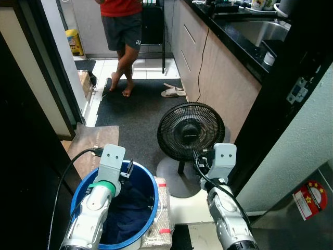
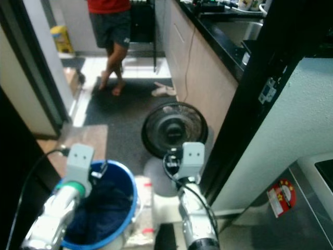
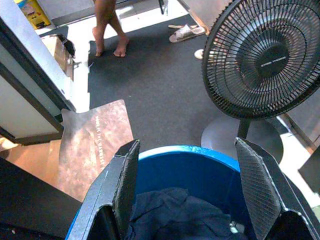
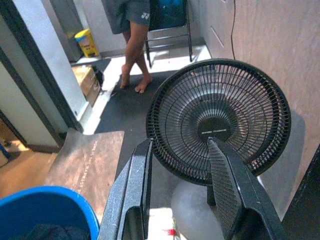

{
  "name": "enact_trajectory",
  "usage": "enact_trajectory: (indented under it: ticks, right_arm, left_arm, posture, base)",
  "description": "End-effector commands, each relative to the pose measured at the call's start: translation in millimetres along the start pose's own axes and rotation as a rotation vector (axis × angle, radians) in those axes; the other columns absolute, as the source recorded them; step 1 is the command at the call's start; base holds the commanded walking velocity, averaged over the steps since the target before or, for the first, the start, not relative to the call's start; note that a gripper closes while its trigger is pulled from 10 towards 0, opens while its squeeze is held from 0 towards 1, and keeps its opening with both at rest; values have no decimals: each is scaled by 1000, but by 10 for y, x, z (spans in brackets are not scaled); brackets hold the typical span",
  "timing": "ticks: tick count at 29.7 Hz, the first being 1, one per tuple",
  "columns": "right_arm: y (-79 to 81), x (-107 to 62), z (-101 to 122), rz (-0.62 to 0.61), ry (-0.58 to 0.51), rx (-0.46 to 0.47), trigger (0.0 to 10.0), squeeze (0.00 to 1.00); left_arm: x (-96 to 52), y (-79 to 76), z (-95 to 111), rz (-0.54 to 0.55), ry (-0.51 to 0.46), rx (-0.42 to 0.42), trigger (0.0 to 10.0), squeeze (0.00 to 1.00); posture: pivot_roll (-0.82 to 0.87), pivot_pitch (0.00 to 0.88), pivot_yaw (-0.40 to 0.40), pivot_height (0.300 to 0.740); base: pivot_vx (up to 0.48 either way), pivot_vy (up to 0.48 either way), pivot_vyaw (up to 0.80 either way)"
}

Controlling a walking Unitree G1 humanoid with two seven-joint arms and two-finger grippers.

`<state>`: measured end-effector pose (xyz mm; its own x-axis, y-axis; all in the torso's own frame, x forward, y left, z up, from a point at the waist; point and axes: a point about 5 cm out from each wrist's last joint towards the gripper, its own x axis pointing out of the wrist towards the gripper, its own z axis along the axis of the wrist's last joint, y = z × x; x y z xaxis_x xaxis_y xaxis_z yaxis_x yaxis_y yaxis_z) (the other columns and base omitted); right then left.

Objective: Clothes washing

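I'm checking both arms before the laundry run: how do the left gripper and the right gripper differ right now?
The left gripper hangs over the blue bucket holding dark clothes, while the right gripper points toward the black floor fan. The left gripper's fingers are spread wider than the right gripper's. Both are open and hold nothing.
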<state>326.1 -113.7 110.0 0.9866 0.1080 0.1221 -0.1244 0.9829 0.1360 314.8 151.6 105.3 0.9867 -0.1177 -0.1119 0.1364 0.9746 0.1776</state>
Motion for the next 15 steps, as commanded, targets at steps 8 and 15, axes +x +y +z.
enact_trajectory:
  ticks: [8, 15]
  right_arm:
    - [62, -70, -21, 5, 9, 8, 10000, 0]
    - [127, 14, 28, 49, -2, 6, 10000, 0]
  left_arm:
    - [-45, -24, -73, -26, 31, 13, 10000, 0]
    - [-13, 14, -78, 0, 29, 12, 10000, 0]
  posture:
    - [23, 77, 52, 700]
    - [44, 41, 35, 680]
  base:
    - [0, 0, 0]
    - [0, 0, 0]
